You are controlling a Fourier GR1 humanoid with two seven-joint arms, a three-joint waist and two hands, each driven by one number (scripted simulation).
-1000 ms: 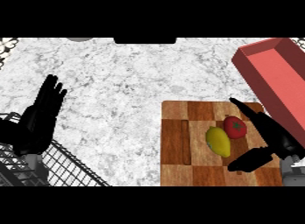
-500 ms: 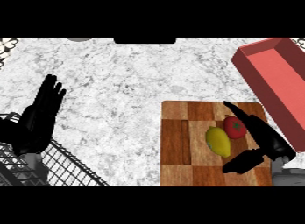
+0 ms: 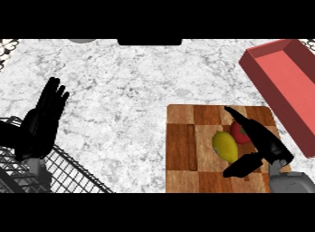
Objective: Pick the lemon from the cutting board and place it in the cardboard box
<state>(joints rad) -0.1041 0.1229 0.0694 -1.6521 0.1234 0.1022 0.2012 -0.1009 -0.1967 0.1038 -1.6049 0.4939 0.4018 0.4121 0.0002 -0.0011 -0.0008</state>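
Single head view, looking steeply down, close over the counter (image 3: 133,81)

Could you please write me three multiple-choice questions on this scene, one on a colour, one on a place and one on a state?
1. What colour is the box?
A. red
B. blue
C. green

2. Where does the lemon lie?
A. in the box
B. on the cutting board
C. on the box's rim

3. How is the right hand?
A. shut on the lemon
B. open beside the lemon
C. shut, holding nothing

Answers:
1 A: the box's walls and floor are red.
2 B: the lemon rests on the wooden board, apart from the box.
3 B: the hand's fingers are straight along the lemon's right side and the thumb stands apart, so nothing is curled round the lemon.
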